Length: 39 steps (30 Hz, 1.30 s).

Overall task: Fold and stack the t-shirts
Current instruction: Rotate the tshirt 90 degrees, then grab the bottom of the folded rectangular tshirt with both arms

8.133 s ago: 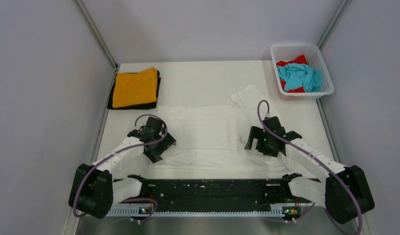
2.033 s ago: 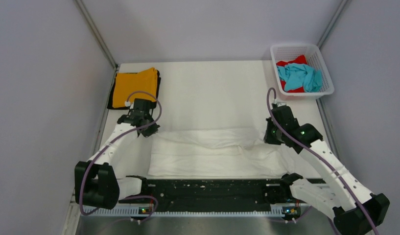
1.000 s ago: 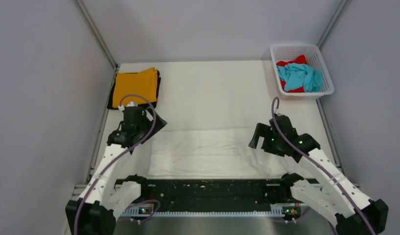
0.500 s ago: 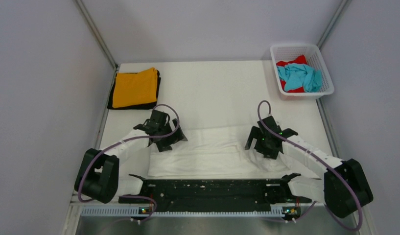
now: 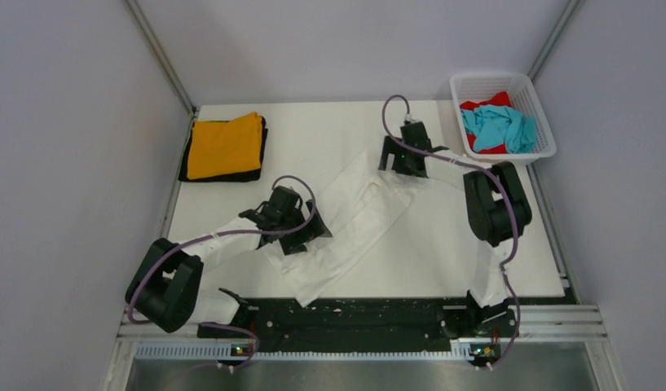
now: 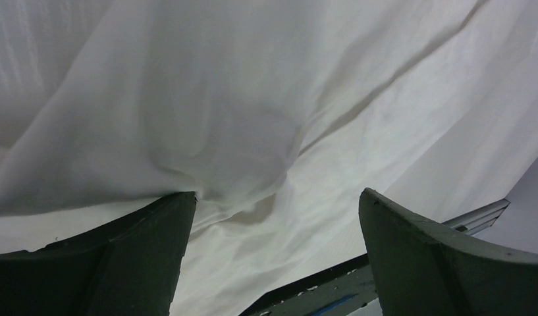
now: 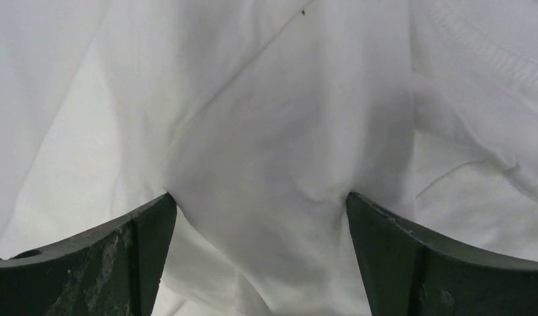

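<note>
Entry: white t-shirt [image 5: 354,220] on the table [image 5: 476,236]. We found it folded into a long narrow band, lying on a diagonal. Its near end was close to the front edge, left of centre, and its far end ran up towards the far right, short of the mesh basket [image 5: 488,77].

Left gripper [image 5: 305,236]: down on the near-left part of the band. In its wrist view both fingers [image 6: 121,263] stood wide apart, tips pressed against the cloth, with a soft bulge of white fabric between them. The jaws were spread, not clamped on the shirt.

Right gripper [image 5: 399,163]: on the far end of the same shirt, its arm reaching in from the right. Its wrist view showed much the same — fingers [image 7: 88,263] well apart and a creased hump of cloth between the tips, with a ribbed band of the shirt at upper right. The jaws were spread, with no clamp on the fabric.

Other tees: the orange t-shirt [image 5: 223,145] lay folded flat on top of the folded black t-shirt [image 5: 187,169] in the far-left corner, well apart from both grippers. The teal t-shirt [image 5: 500,126] sat crumpled in the basket over the red t-shirt [image 5: 486,104] — near the right gripper, apart from the white shirt.
</note>
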Motion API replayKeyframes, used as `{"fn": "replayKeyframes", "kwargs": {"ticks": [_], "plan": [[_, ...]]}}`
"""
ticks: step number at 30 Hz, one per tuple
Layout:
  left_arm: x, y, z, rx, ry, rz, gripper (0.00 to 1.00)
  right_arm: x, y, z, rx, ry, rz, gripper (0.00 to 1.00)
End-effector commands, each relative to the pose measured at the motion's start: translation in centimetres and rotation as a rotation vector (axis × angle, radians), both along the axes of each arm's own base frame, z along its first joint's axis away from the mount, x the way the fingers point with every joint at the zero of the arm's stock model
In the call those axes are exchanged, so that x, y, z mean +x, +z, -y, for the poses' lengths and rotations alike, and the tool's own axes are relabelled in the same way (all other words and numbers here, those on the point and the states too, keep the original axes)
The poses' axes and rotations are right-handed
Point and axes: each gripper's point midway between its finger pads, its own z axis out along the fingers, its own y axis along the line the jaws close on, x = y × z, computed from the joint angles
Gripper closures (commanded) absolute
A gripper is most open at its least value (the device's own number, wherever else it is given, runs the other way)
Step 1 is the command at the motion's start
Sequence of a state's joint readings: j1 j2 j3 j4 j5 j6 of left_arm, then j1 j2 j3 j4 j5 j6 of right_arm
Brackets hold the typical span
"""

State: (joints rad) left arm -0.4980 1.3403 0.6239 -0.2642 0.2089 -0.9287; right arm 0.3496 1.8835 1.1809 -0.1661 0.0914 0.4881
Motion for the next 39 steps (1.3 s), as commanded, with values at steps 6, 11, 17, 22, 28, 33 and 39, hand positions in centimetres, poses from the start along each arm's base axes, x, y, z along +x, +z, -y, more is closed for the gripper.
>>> {"fn": "replayKeyframes", "kwargs": {"ticks": [6, 11, 17, 22, 28, 33, 39], "plan": [[-1.2, -0.3, 4.1, 0.015, -0.01, -0.05, 0.01, 10.6, -0.8, -8.7, 0.15, 0.339, 0.11, 0.01], [-1.0, -0.6, 9.0, -0.019, -0.095, -0.047, 0.01, 15.3, -0.8, -12.4, 0.232, 0.428, 0.171, 0.01], [-1.8, -0.3, 14.5, -0.016, -0.203, -0.052, 0.01, 19.5, 2.4, -16.0, 0.333, 0.466, 0.285, 0.01], [-2.2, 1.3, 13.5, 0.099, -0.203, -0.008, 0.01, 20.6, 10.3, -14.8, 0.245, 0.448, 0.438, 0.01], [-2.8, 4.6, 9.9, 0.189, -0.228, 0.086, 0.01, 18.3, 22.9, -11.1, 0.125, 0.366, 0.584, 0.01], [-5.1, 4.1, 5.4, 0.269, -0.227, 0.07, 0.01, 10.8, 21.5, -5.3, 0.089, 0.132, 0.414, 0.02], [-8.8, 1.0, 2.6, 0.231, -0.229, -0.002, 0.01, -3.8, 12.4, -2.6, 0.135, 0.02, 0.147, 0.02]]}}
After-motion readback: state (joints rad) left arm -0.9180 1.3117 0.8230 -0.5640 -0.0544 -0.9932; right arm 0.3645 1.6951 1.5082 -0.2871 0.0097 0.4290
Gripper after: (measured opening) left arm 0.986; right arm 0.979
